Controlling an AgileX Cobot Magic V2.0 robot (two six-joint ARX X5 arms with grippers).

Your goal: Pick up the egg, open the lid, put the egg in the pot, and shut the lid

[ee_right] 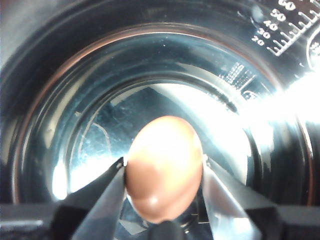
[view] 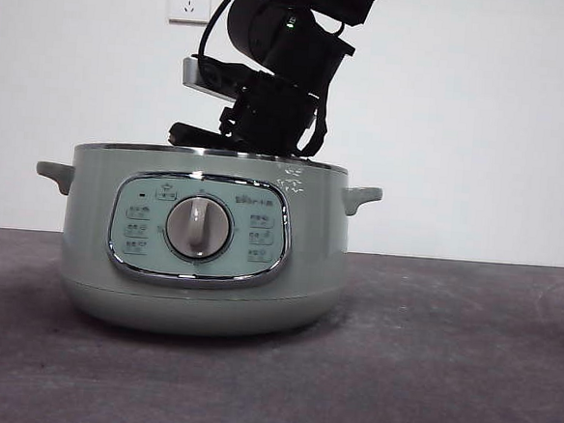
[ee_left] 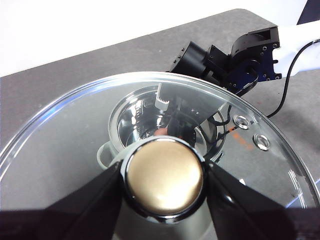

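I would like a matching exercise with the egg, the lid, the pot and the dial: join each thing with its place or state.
Things:
1. egg
2. lid
3. pot
4. dial

Places or states:
A. stands open on the table
B. held by its knob in the left gripper
C. on the pot's front panel
D. being released by the right gripper inside the pot

Pairs: 1-D, 2-B, 3-A, 4-C

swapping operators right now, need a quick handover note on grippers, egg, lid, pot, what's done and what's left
Left gripper: shut on the lid's knob, holding the lid raised off the pot.
Right gripper: opening to release the egg, reaching down inside the pot over its shiny inner bowl.
Done: egg picked up, lid off.
Left: finish releasing the egg in the pot, withdraw the right arm, set the lid back on.
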